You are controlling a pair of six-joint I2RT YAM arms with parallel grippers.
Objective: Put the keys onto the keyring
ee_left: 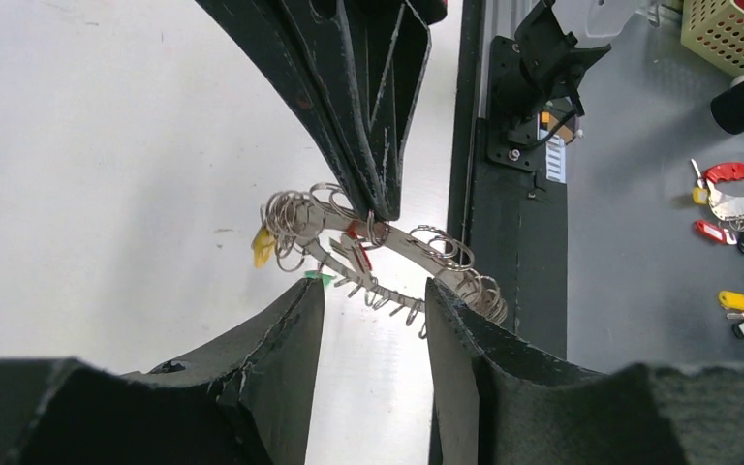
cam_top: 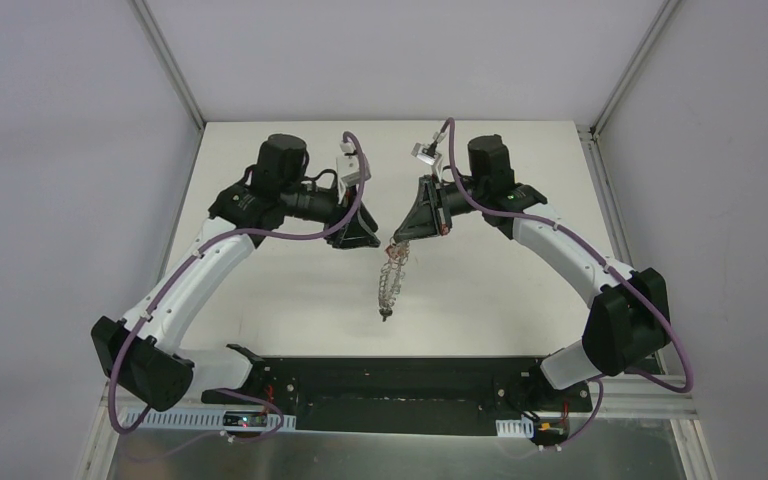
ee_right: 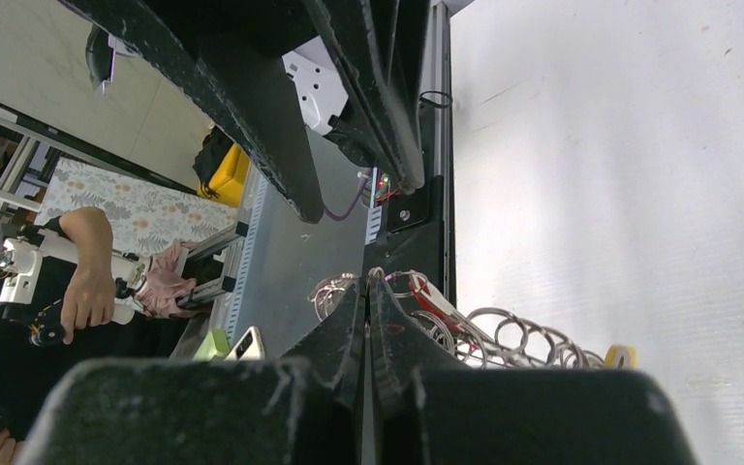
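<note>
above counter (cam_top: 500, 290) centre, keyring (cam_top: 391, 285) with keys (ee_left: 263, 245) hangs pinched in right gripper (cam_top: 400, 238); left gripper (cam_top: 360, 238) at its 9 o'clock, jaws parted.

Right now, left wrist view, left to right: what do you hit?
Yellow key → green key → red key → rail → spare keys. Keyring and right gripper overlap these, left out.

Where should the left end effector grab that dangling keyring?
Probably the flat band of the keyring, just beyond the right end effector's pinch. It hangs ahead of the left end effector's open fingers, so coming straight in from that side and closing across its thin faces should work; the rim's wire loops look likelier to slip.
</note>
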